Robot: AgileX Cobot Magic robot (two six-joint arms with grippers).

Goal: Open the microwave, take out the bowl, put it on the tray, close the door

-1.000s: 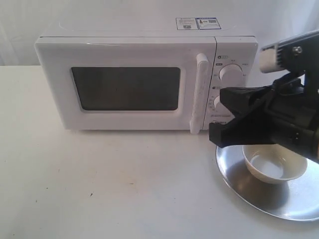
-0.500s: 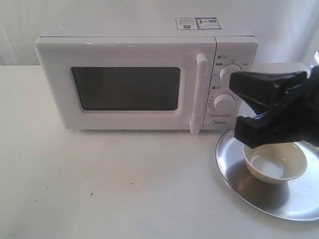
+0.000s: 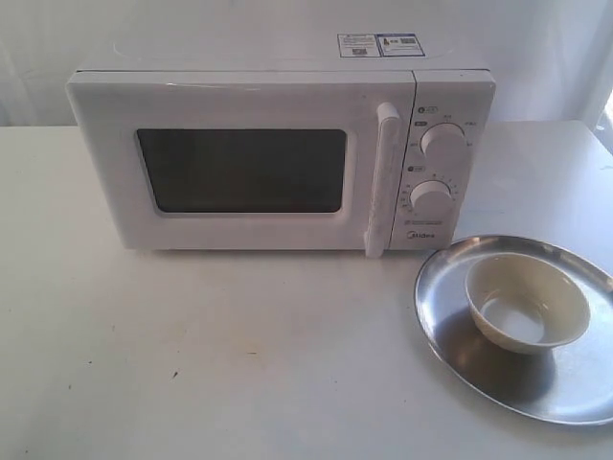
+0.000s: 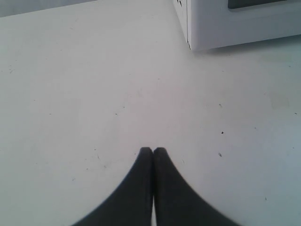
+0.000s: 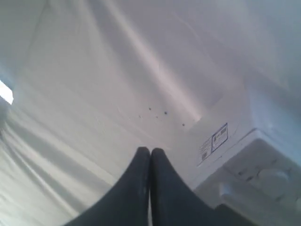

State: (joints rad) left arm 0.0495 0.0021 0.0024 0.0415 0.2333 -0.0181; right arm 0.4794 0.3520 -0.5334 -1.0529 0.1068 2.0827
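Note:
The white microwave stands at the back of the table with its door closed flat and the vertical handle beside the dials. To its right the cream bowl sits upright on the silver tray. Neither arm shows in the exterior view. My left gripper is shut and empty above bare table, a microwave corner ahead of it. My right gripper is shut and empty, raised and facing the white backdrop, with the microwave top and its label below it.
A white tabletop stretches in front of and left of the microwave. The tray reaches the right edge of the exterior view. A white cloth backdrop hangs behind the microwave.
The right arm, which was in front of the dials above the tray, has pulled off to the right and left the exterior view. Bowl, tray and door have not moved.

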